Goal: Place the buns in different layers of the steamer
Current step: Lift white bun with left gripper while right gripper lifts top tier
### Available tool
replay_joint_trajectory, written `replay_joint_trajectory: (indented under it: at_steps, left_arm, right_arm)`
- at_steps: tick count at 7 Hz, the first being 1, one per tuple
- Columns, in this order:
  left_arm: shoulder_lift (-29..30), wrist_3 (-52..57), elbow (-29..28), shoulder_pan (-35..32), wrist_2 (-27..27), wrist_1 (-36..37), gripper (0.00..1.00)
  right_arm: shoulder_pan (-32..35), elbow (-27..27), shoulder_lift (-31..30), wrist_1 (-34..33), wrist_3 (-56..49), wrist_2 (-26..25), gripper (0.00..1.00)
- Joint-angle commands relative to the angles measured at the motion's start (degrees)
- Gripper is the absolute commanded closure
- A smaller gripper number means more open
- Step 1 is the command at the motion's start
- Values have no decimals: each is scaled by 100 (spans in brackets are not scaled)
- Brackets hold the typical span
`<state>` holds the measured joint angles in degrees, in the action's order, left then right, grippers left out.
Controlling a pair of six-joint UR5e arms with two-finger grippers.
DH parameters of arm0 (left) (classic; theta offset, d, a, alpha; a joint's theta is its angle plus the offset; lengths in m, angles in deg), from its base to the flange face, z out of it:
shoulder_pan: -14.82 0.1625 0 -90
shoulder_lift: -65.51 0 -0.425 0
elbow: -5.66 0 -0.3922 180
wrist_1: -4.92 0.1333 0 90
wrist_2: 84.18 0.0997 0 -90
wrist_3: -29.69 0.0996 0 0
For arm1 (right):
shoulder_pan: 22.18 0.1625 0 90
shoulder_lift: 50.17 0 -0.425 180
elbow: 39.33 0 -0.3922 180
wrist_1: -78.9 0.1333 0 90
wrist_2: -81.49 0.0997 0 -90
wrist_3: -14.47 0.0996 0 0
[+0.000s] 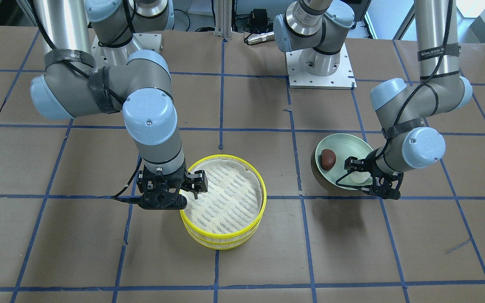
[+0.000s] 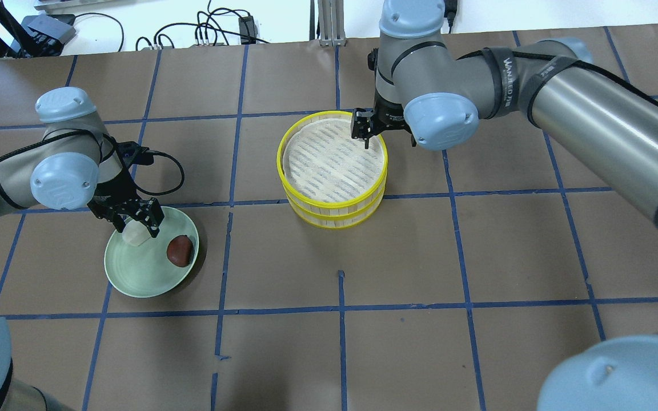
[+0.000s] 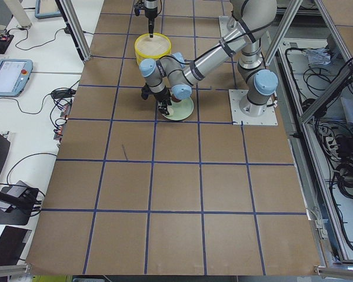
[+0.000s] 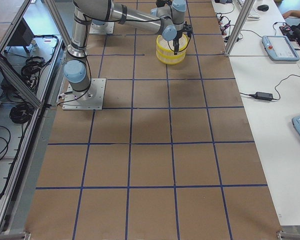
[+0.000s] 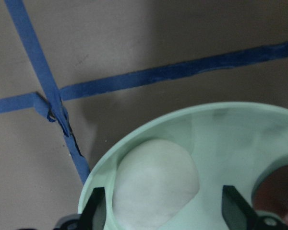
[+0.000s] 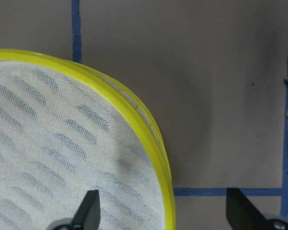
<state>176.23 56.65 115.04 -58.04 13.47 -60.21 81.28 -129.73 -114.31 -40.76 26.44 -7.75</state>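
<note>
A yellow two-layer steamer stands stacked mid-table; its top layer holds only a white cloth liner. A pale green plate holds a white bun and a dark brown bun. My left gripper is open, down in the plate, its fingers on either side of the white bun. My right gripper is open and empty over the steamer's rim, one finger over the liner and one outside.
The table is brown paper with a blue tape grid. The arm bases stand at the robot's side. Cables and a tablet lie beyond the table's ends in the side views.
</note>
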Motion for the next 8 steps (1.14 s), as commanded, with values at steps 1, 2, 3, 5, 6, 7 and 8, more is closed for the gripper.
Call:
replay_joint_trajectory:
  at_steps: [1,2,3,5,6,7,8]
  left_arm:
    - [-32,28,-83,-9,27,323,99]
    - [-93,28,-92,-18,35,483,100]
    - [-250,54,-188,-52,35,519,100]
    - [-943,142,-661,-253,-26,493,99]
    - [-946,64,-890,-551,-35,528,99]
    - [-850,-207,-1014,-815,-52,519,99]
    - [-771,-1036,-1041,-1139,-435,572,97]
  right_arm:
    - [25,-56,86,-119,-266,12,57]
    - [17,-31,69,-102,-231,3,82]
    - [-1,-48,-1,-102,-230,-14,96]
    - [-1,-57,-150,38,-169,-101,98]
    - [-27,-57,-334,291,-178,-111,99]
    - [-158,-48,-666,564,-273,-102,99]
    - [-533,-48,-887,880,-709,-111,99]
